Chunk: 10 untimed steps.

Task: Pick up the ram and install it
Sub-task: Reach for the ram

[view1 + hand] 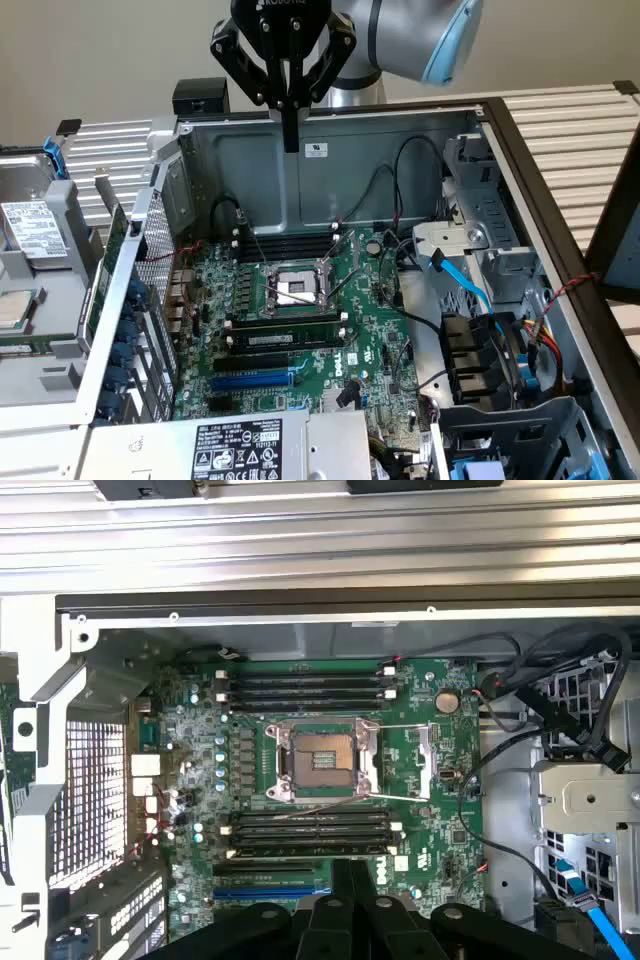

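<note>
Hand (291, 140) clenched, empty, above case (400, 150); one ram (283, 339) near socket (297, 288); one blue slot (252, 381).

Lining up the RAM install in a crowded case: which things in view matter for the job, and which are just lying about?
Job:
- gripper, shut, above the case
- ram, apparently among the slots below the CPU socket
- black memory slots

Lying about:
- blue slot
- labelled power supply
</note>
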Motion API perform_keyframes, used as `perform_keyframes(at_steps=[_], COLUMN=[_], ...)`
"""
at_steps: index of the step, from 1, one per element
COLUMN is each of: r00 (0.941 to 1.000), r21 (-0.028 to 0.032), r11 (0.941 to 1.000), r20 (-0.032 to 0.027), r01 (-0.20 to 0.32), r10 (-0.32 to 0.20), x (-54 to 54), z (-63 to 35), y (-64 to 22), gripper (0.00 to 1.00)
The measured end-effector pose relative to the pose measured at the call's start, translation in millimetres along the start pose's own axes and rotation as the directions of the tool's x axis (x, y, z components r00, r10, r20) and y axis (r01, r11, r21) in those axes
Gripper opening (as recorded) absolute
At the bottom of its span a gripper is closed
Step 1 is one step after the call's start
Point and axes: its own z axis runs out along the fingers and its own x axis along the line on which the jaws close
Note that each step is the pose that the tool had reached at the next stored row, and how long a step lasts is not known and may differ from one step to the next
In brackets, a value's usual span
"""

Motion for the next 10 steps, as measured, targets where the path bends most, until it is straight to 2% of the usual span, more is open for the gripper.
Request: perform_keyframes(at_steps=[3,10], r00=[1.0000,1.0000], r21=[0.0000,0.0000], r11=[1.0000,1.0000], r20=[0.0000,0.0000], r01=[0.000,0.000], r10=[0.000,0.000], x=[0.3,0.6], z=[0.2,0.4], y=[4.5,7.7], gripper=[0.10,0.10])
